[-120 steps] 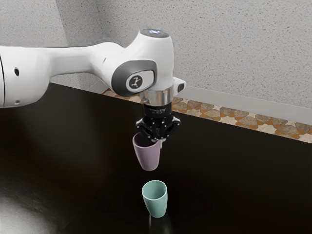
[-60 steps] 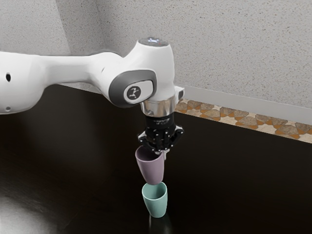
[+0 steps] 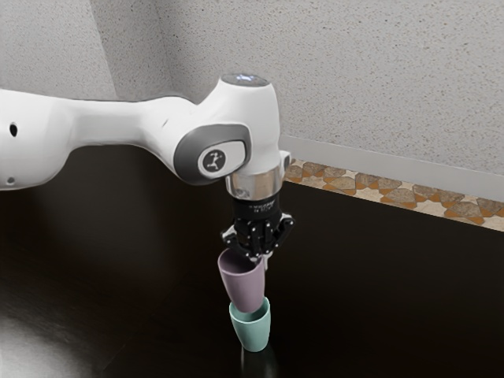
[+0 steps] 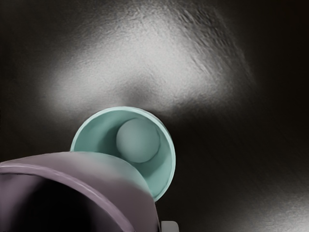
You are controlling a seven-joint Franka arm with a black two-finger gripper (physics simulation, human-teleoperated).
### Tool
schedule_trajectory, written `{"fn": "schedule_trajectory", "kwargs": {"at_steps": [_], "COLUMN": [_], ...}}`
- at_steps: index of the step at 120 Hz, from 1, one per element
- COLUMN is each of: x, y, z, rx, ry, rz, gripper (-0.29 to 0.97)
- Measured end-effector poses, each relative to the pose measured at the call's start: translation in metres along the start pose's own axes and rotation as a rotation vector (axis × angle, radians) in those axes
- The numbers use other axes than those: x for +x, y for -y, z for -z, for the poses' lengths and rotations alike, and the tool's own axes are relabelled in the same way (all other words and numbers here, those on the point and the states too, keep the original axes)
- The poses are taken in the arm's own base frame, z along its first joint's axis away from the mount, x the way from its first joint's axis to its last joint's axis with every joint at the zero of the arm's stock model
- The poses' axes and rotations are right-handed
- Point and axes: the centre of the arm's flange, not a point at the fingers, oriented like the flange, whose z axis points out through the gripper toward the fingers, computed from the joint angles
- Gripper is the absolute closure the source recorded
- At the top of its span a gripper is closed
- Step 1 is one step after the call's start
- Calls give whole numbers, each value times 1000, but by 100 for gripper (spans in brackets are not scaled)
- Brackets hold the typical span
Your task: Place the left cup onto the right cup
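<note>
A mauve cup (image 3: 242, 282) hangs tilted from my gripper (image 3: 256, 253), which is shut on its rim. Its base dips into the mouth of the teal cup (image 3: 253, 325), which stands upright on the dark table (image 3: 378, 283). In the wrist view the mauve cup (image 4: 77, 193) looms close under the hand and covers part of the teal cup (image 4: 130, 145), whose round bottom shows inside.
A grey speckled wall (image 3: 378, 71) rises behind the table, with a strip of patterned floor (image 3: 394, 189) along its foot. My white arm (image 3: 118, 138) reaches in from the exterior view's left.
My hand has come down and slightly toward the exterior view's right with the mauve cup. The cup went from hanging above the teal cup to having its base in the teal cup's mouth.
</note>
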Motion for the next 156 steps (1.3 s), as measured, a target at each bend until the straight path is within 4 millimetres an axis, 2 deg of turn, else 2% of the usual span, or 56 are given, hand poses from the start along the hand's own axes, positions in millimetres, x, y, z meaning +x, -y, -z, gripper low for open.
{"fn": "schedule_trajectory", "kwargs": {"at_steps": [55,156], "x": [0,26], "y": [3,-2], "z": [-6,-15], "rx": [6,-11], "ry": [20,27], "rz": [63,96], "gripper": [79,79]}}
